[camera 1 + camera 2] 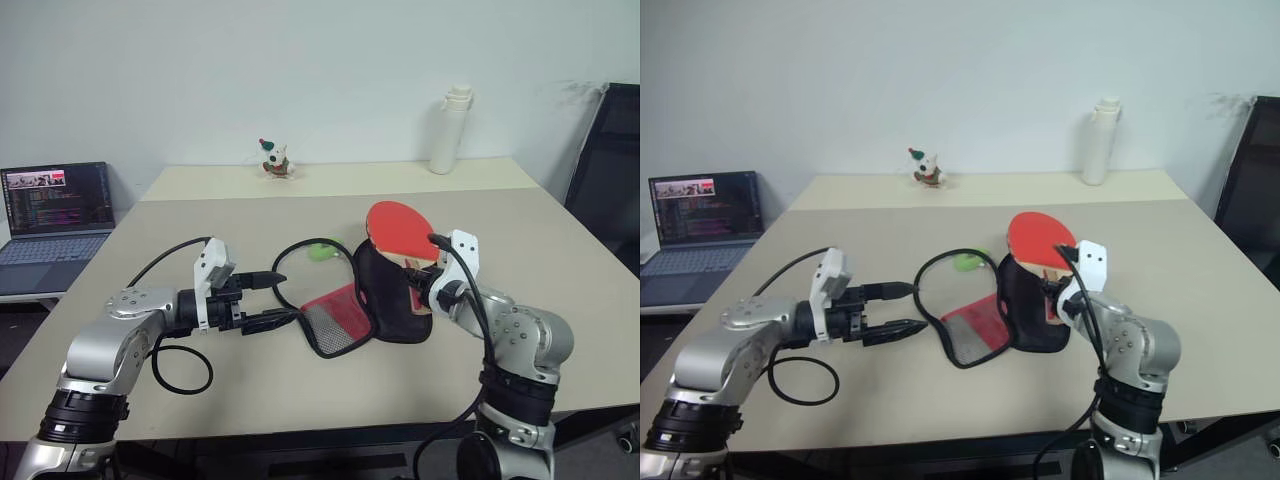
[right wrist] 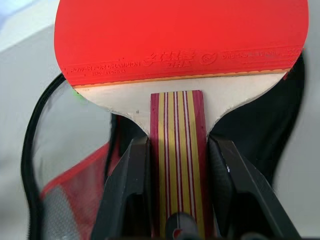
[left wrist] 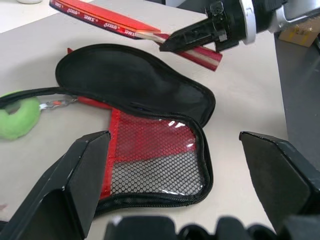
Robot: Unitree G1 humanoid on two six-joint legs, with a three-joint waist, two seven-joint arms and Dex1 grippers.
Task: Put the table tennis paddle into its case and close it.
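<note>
Gripping paddle [image 2: 177,65] handle, right gripper [image 2: 177,200]; case [image 3: 145,125] probably unzipped.

paddle [image 2: 180,40] rubber | "POWER FOR CHAMPION" | further print unreadable

Head stereo pair overlooking table [image 1: 300,400], wrist cameras close on case [image 3: 150,90]

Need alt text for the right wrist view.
Two black fingers clamp the striped wooden handle of the red rubber-faced table tennis paddle, held above the open black and red soft case on the beige table.
</note>
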